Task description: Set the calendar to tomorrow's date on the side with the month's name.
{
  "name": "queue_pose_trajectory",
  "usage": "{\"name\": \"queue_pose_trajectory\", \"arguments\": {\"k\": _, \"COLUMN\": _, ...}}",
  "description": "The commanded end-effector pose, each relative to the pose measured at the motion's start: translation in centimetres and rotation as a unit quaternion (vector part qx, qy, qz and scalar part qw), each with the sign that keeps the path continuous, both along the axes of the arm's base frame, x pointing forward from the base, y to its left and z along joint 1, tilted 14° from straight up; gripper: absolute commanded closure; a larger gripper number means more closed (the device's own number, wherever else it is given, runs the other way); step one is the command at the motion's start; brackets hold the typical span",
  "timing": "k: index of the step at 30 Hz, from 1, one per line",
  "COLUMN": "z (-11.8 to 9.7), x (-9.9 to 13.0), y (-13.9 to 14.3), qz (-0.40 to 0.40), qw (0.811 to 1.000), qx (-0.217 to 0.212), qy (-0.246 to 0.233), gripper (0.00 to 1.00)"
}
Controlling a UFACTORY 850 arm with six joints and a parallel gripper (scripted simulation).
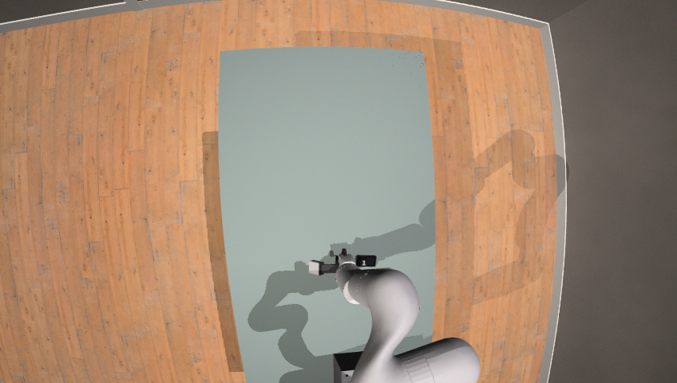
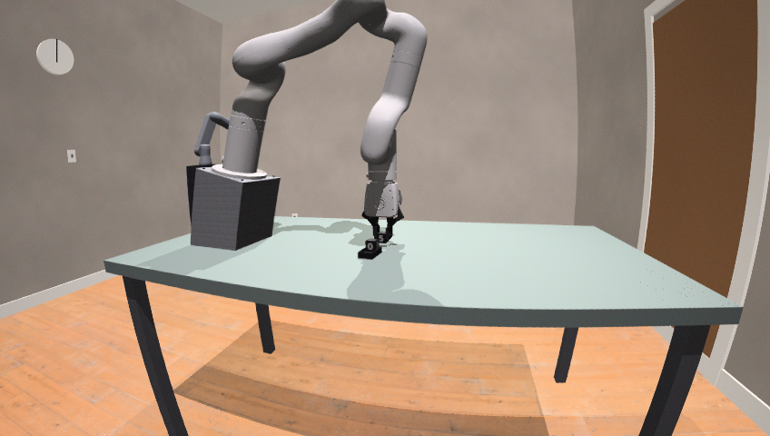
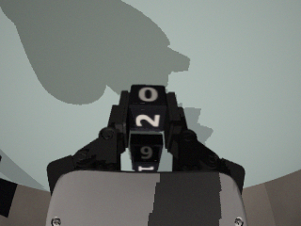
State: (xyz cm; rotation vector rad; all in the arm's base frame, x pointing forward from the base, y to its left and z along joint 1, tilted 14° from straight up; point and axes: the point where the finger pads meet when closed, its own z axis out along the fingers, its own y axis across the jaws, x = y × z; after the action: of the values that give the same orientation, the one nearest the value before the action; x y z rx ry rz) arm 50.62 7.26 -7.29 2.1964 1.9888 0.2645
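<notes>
My gripper [image 1: 340,256] [image 2: 382,238] [image 3: 147,104] is shut on a black cube [image 2: 381,237] [image 3: 148,105]. The held cube shows 0 and a 2 in the wrist view, and 5 in the exterior view. It is low, just behind the tray in the exterior view; I cannot tell whether it touches the table. The black tray [image 1: 373,260] [image 2: 362,254] lies on the table. The other black cube [image 1: 363,262] [image 2: 370,245] [image 3: 146,153] is in the tray, showing 1 in the top view, 0 in the exterior view, and 9 or 6 plus a sideways 1 in the wrist view.
The pale green table [image 1: 327,142] [image 2: 513,270] carries the arm's dark base block [image 2: 216,210] at its left end in the exterior view. The wrist camera housing [image 1: 314,266] sticks out left of the gripper in the top view. Arm shadows cross the table.
</notes>
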Motion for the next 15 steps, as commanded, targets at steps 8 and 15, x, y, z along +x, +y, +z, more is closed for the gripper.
{"name": "queue_pose_trajectory", "arguments": {"k": 8, "z": -0.67, "x": 0.3, "y": 0.02, "qz": 0.0, "qw": 1.0, "qx": 0.0, "qy": -0.001, "gripper": 0.73}}
{"name": "queue_pose_trajectory", "arguments": {"k": 15, "z": -0.67, "x": 0.3, "y": 0.02, "qz": 0.0, "qw": 1.0, "qx": 0.0, "qy": -0.001, "gripper": 0.73}}
